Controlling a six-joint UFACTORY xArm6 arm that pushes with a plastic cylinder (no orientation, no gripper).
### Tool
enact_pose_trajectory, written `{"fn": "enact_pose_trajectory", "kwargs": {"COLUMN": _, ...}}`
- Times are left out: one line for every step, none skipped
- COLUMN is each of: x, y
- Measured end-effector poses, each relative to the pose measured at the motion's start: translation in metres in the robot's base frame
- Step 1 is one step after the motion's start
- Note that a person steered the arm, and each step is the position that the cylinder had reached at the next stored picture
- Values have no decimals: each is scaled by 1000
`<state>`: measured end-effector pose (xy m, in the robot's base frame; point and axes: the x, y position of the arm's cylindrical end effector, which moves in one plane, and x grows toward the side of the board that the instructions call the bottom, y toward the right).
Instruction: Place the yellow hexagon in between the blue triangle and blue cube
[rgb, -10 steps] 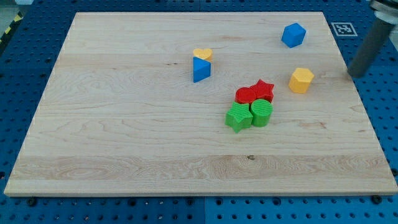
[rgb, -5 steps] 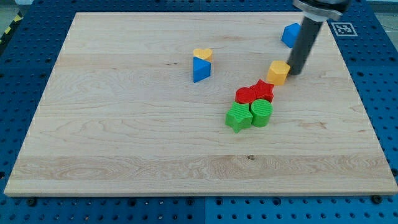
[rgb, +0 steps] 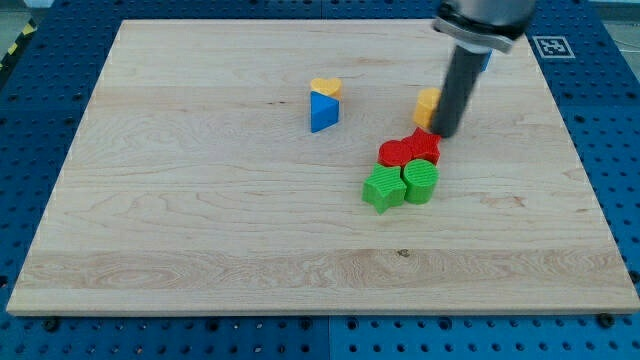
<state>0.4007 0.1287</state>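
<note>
The yellow hexagon (rgb: 427, 106) lies right of the board's middle, half hidden behind my rod. My tip (rgb: 444, 131) rests against its right side, just above the red star (rgb: 424, 146). The blue triangle (rgb: 323, 111) stands to the hexagon's left, with a yellow heart (rgb: 325, 87) touching its top. The blue cube (rgb: 486, 60) near the view's top right is almost wholly hidden by the arm; only a sliver shows.
A red block (rgb: 396, 154) adjoins the red star on its left. Below them sit a green star-like block (rgb: 383, 188) and a green rounded block (rgb: 421, 182). The wooden board (rgb: 200, 220) lies on a blue perforated table.
My tip came in from the right edge and pushed the yellow hexagon left and slightly up, from beside the blue cube's lower side toward the blue triangle. The other blocks stayed put.
</note>
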Motion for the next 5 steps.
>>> {"fn": "enact_pose_trajectory", "kwargs": {"x": -36, "y": -34}}
{"fn": "enact_pose_trajectory", "kwargs": {"x": -50, "y": -37}}
{"fn": "enact_pose_trajectory", "kwargs": {"x": -8, "y": -7}}
{"fn": "enact_pose_trajectory", "kwargs": {"x": -10, "y": 47}}
{"fn": "enact_pose_trajectory", "kwargs": {"x": -54, "y": 66}}
